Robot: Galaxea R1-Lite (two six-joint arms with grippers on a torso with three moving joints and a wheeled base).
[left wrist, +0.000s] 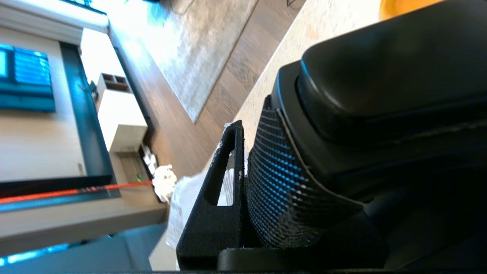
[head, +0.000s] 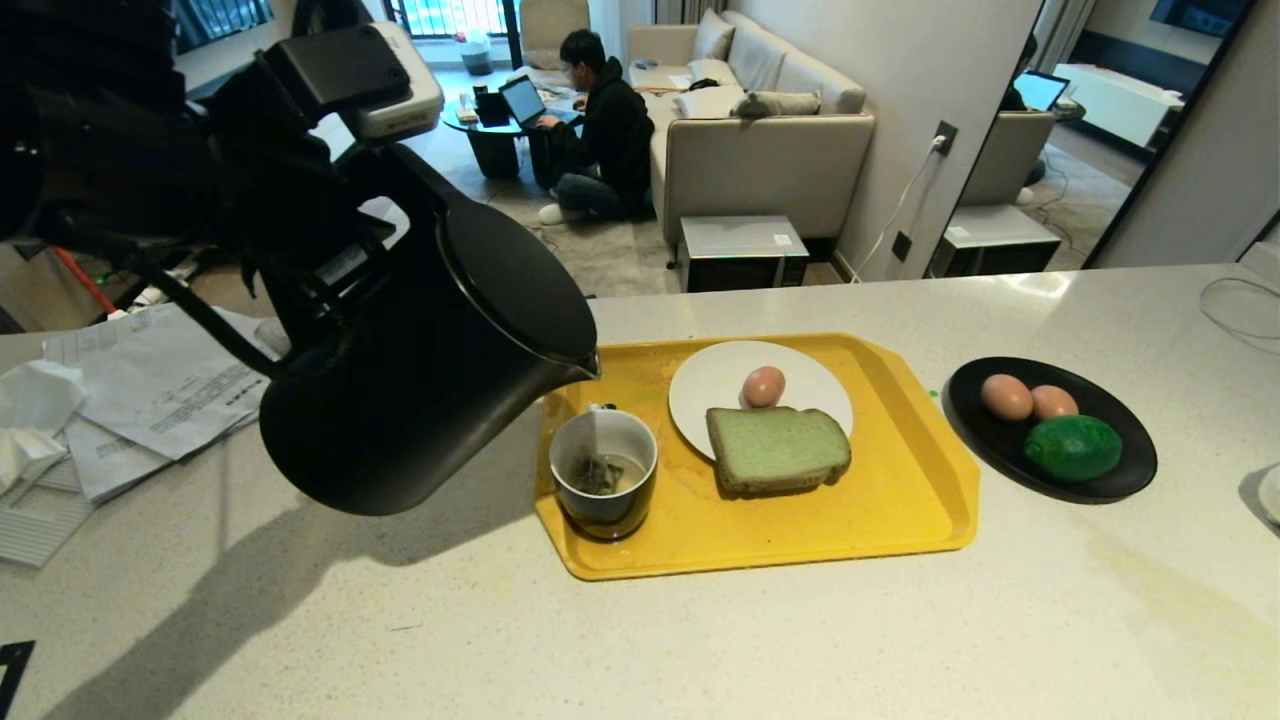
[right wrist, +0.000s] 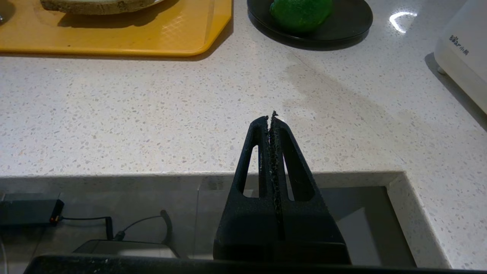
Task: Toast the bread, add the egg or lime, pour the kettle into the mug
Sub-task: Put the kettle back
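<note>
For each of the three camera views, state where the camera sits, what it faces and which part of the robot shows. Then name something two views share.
Head view: above the counter, looking down at the tilted kettle over the mug; left arm shows.
Left wrist view: behind the left gripper, shut on the kettle's handle.
Right wrist view: low at the counter edge, behind the shut right gripper.
Shared: head and right wrist views both show the yellow tray and lime.
</note>
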